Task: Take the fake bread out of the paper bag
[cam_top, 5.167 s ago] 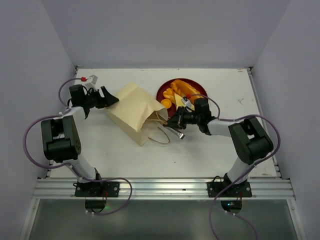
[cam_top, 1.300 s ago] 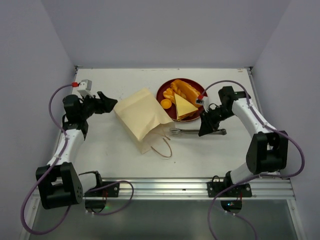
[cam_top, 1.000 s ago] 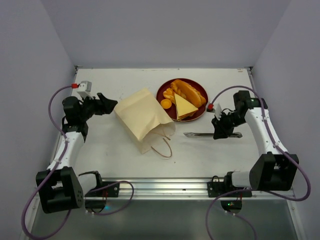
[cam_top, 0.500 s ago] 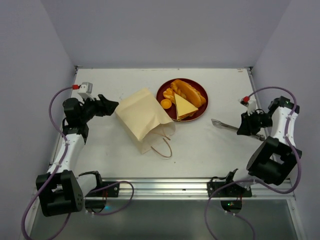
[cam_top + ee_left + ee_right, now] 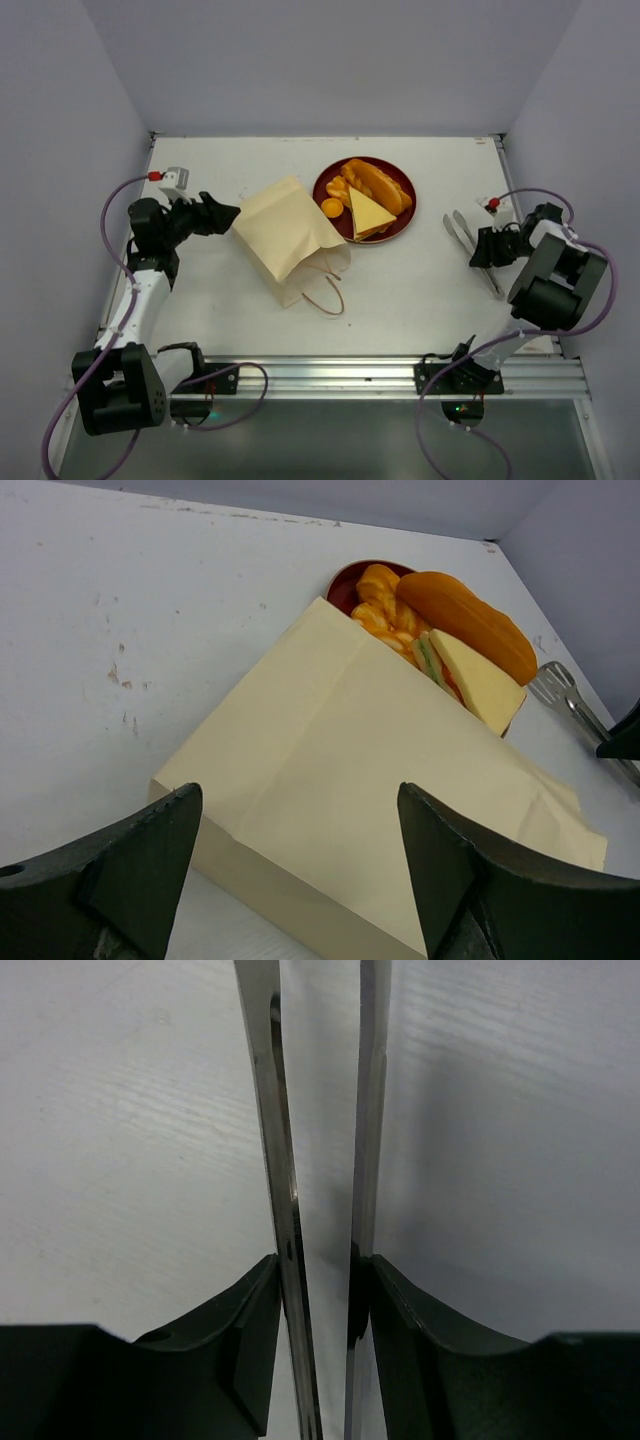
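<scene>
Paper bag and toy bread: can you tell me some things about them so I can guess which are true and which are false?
1. The paper bag is standing upright. False: it lies on its side on the table.
2. The fake bread sits on the red plate. True.
3. The right gripper is holding a spoon. False: its fingers press on both arms of the metal tongs.
4. The left gripper is open and holds nothing. True.
</scene>
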